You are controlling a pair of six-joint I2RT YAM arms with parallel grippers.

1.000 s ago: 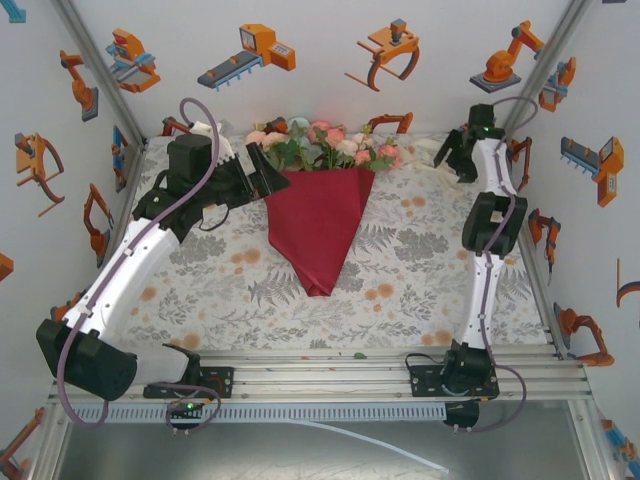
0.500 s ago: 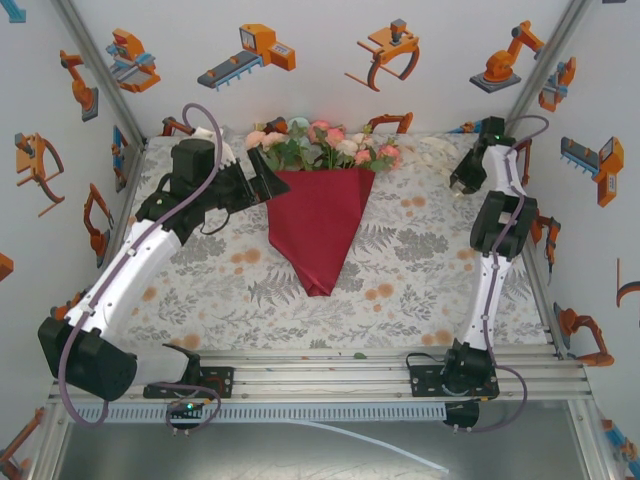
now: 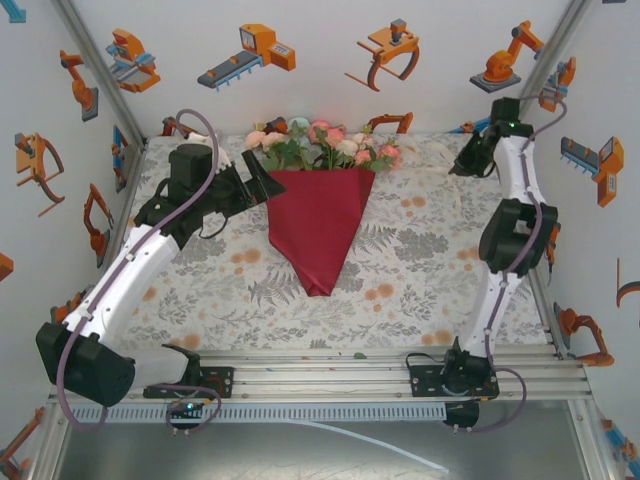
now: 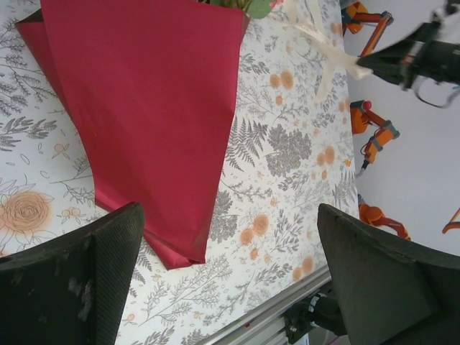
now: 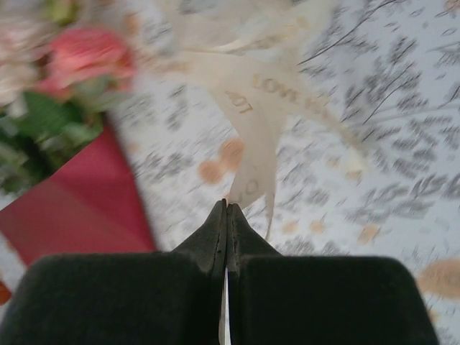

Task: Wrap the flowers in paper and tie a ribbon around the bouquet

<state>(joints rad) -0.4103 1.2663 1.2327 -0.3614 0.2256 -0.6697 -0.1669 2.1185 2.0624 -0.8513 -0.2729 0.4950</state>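
Here, at the left, the left gripper (image 3: 258,178) hangs just beside the far-left corner of the paper (image 3: 318,225). Its jaws are spread wide and grip nothing. In the left wrist view its two fingers (image 4: 108,273) frame the cone's lower part from above.

The paper lies folded into a cone in the middle of the table (image 3: 420,270), towards the far edge. Its long axis runs from far to near: the wide mouth faces the far edge and the tip points at the near edge. The flowers (image 3: 320,145) stick out of the mouth, with their blooms spread in a row along the far edge and their stems hidden inside the paper.

To the right, near the far-right corner, the right gripper (image 3: 465,160) has its jaws pressed together, pinching the ribbon (image 5: 259,100). The ribbon runs from the fingertips back towards the blooms. The right wrist view is blurred, but gold lettering shows on the strip.
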